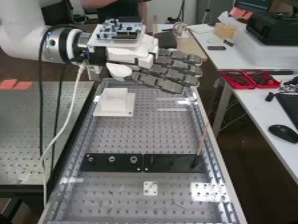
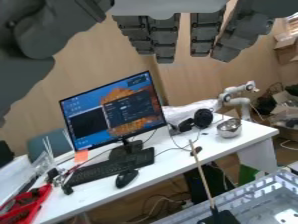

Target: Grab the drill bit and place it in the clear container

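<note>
Fingers [image 1: 178, 65] of your hand [image 1: 136, 55] are straight and slightly spread, with gaps between some of them; your wrist view shows them extended too. You have the hand raised over the far end of the perforated table [image 1: 123, 135], near a white block on a square white base [image 1: 105, 108]. Well apart from your fingers, nearer the high camera, two black plates [image 1: 100, 163] lie end to end across the table; the left one has three round fittings in a row. At the right end of the right plate, a thin brownish rod [image 1: 202, 141] stands tilted, its dark foot at the plate. You may take that rod for the drill bit, but its tip is too small to tell. Just beyond the plates, on the high camera's side, you have a small white perforated piece [image 1: 151, 185]. You can't tell which thing is the clear container.
</note>
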`<state>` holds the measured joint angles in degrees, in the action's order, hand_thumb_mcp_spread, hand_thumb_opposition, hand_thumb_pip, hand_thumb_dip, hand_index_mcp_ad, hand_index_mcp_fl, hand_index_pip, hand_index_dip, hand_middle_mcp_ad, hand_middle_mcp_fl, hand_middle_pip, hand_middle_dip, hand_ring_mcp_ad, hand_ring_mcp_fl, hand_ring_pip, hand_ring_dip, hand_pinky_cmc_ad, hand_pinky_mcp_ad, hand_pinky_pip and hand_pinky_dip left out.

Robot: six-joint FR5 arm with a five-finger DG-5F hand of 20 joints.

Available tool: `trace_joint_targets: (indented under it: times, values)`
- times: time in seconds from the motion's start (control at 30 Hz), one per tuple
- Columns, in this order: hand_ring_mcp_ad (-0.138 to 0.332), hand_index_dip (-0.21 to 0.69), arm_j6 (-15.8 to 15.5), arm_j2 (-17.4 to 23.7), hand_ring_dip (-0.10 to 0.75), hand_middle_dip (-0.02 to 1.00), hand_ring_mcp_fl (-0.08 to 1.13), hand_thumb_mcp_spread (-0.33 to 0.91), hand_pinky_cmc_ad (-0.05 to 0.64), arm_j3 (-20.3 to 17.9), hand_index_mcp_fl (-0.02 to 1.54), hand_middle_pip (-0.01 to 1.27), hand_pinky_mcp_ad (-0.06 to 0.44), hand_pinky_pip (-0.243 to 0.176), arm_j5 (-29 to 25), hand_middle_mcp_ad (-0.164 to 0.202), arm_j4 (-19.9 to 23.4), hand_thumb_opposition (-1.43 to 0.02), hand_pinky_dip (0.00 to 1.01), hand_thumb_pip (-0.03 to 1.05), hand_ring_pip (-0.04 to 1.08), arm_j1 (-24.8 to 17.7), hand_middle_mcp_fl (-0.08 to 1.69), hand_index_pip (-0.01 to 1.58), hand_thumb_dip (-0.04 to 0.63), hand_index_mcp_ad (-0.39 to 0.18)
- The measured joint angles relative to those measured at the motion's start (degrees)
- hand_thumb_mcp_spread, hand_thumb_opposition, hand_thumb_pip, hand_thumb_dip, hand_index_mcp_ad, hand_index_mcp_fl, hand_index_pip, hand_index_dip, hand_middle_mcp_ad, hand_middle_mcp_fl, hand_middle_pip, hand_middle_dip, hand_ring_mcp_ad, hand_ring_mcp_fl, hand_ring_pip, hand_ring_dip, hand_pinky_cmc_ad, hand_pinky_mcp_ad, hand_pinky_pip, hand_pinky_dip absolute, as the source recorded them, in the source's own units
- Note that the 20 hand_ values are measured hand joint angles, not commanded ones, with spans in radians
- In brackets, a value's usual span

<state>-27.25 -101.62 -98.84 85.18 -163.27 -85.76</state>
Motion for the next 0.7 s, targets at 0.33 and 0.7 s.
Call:
trace_joint_targets:
  times: [0.33,0.7]
  values:
    - [0.215,0.136,5.5,-6.1,-0.051,0.02,0.00,0.19,0.323,-0.3,-0.01,0.12,0.140,-0.108,-3.6,0.108,1.7,-0.65,0.12,0.29,0.07,1.2,0.00,0.07,0.005,0.091]
    - [0.215,0.328,12.0,-8.9,-0.051,0.02,0.00,0.26,0.321,-2.9,0.16,0.12,0.140,-0.110,-10.0,0.106,7.6,-0.70,0.12,0.40,0.06,1.4,0.00,0.07,0.023,0.042]
